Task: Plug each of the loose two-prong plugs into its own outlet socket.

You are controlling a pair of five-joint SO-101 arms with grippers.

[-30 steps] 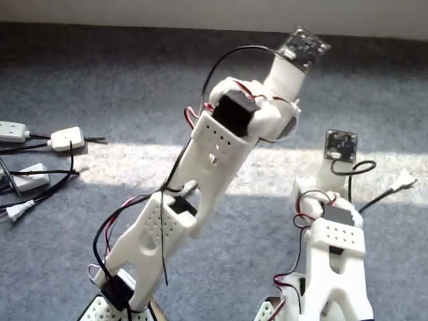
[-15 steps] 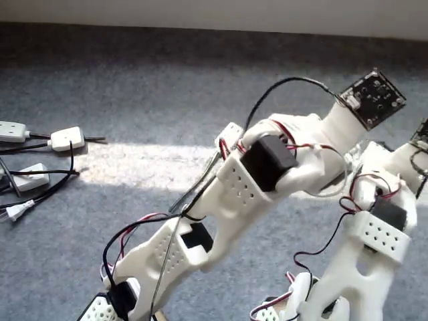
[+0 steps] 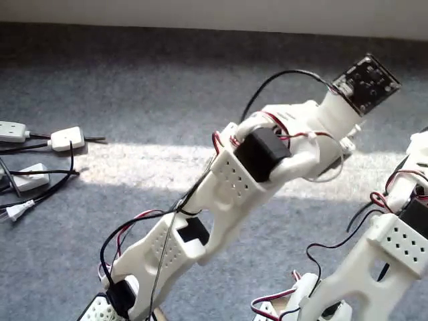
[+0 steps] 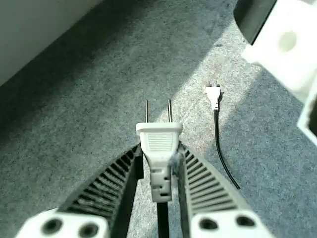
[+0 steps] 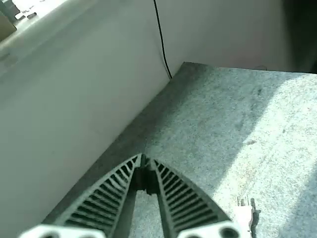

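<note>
My left gripper (image 4: 157,151) is shut on a white two-prong plug (image 4: 159,139), whose prongs point away from the wrist above the grey carpet. A second loose white plug (image 4: 213,94) with a black cord lies on the sunlit carpet beyond it. In the high view the left arm (image 3: 254,167) stretches from the bottom left to the upper right. At the far left lie white outlet sockets (image 3: 67,138), (image 3: 12,131), (image 3: 31,177) and another loose plug (image 3: 20,210). My right gripper (image 5: 144,159) is shut, held above the carpet near a wall. A white plug (image 5: 244,213) lies below it.
Grey carpet with a sunlit band (image 3: 134,167) covers the floor. The right arm (image 3: 394,254) stands at the right edge, close beside the left arm. A white wall (image 5: 74,99) with a thin black cable (image 5: 161,34) borders the carpet. Black cords (image 3: 47,187) tangle around the sockets.
The left arm has swung its wrist to the right and higher. The right arm has shifted toward the right edge of the high view.
</note>
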